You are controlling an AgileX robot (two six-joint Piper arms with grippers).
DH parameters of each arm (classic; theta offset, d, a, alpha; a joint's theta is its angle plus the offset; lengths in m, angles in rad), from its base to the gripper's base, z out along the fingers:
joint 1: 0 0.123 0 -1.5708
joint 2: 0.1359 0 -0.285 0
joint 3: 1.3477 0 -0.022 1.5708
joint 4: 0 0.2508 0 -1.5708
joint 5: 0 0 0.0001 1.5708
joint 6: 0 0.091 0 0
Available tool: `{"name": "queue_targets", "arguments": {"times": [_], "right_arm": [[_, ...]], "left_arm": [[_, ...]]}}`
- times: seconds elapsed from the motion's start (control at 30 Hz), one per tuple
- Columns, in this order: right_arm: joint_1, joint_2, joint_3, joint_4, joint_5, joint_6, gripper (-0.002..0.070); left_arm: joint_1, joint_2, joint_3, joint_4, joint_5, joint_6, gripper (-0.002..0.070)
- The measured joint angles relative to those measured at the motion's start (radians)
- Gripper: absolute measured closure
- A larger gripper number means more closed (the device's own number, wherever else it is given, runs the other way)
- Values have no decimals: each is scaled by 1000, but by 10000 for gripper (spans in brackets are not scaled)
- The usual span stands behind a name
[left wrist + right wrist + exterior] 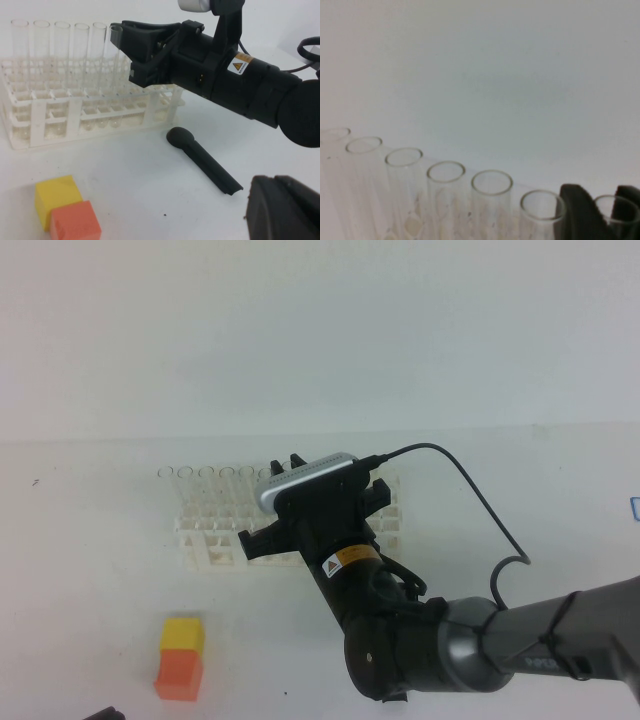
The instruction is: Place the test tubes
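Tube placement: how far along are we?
Done: clear glass test tubes stand upright along the white plastic rack's far row. In hand: the right pincer hangs over that row's right end, at a tube's rim; grip unclear. The left pincer sits low by the table's near edge. Left: no loose tubes visible, so probably little.

Forward-stretched right arm (520, 640), right pincer (288, 462) angled down centrally; left pincer (220, 165) low near-left, closed.
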Motion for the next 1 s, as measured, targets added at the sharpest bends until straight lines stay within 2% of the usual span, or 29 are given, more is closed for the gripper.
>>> {"name": "queue_targets", "arguments": {"times": [0.2,0.43,1.0], "right_arm": [[0,0,0,0,2,0,517],[0,15,2,24,72,0,412],[0,-115,2,28,75,-58,395]], "left_arm": [[0,0,0,0,0,0,676],[0,0,0,0,0,0,676],[0,0,0,0,0,0,676]]}}
